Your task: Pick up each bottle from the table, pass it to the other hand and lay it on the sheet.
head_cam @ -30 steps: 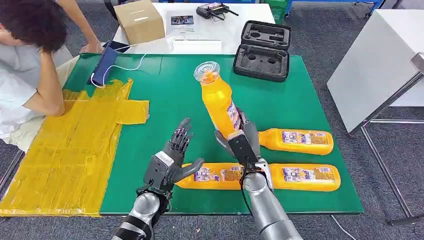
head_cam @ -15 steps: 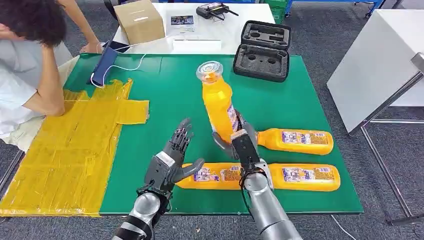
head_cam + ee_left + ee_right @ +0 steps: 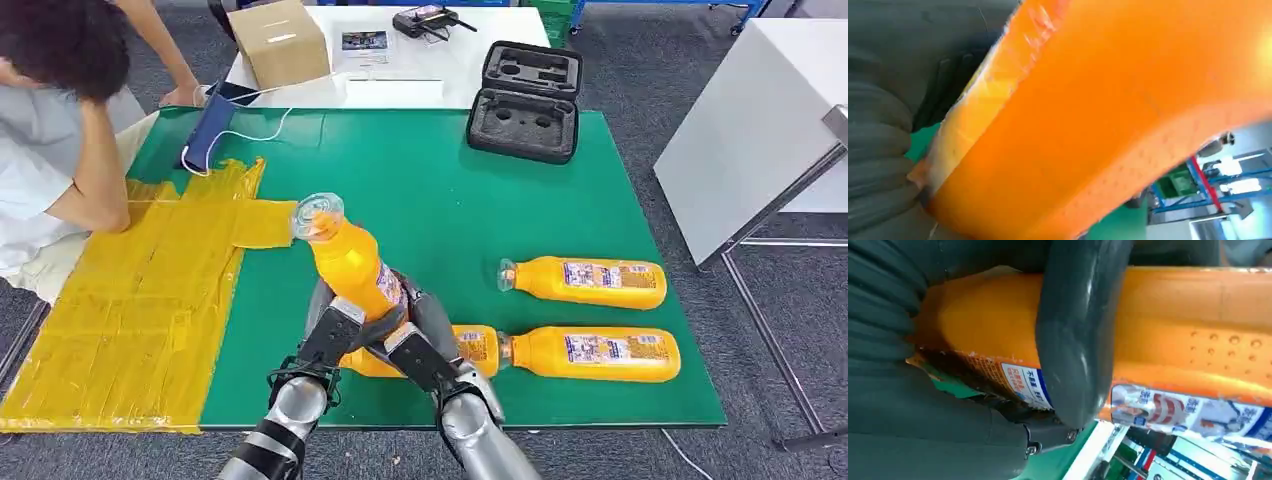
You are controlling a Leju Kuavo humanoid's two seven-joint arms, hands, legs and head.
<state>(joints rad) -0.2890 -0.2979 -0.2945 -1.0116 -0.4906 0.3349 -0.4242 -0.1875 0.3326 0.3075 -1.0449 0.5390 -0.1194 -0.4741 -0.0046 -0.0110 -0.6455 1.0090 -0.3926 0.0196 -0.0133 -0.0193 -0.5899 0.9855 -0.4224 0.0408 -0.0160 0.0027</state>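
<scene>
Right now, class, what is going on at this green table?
The robot holds one orange bottle tilted above the table, with both its left hand and right hand on the lower body, mid hand-over. Three more bottles lie on the green surface. The yellow sheet has no bottle on it. A person sits at the table's corner.

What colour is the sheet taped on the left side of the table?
Yellow; the sheet shows best in the head view.
</scene>
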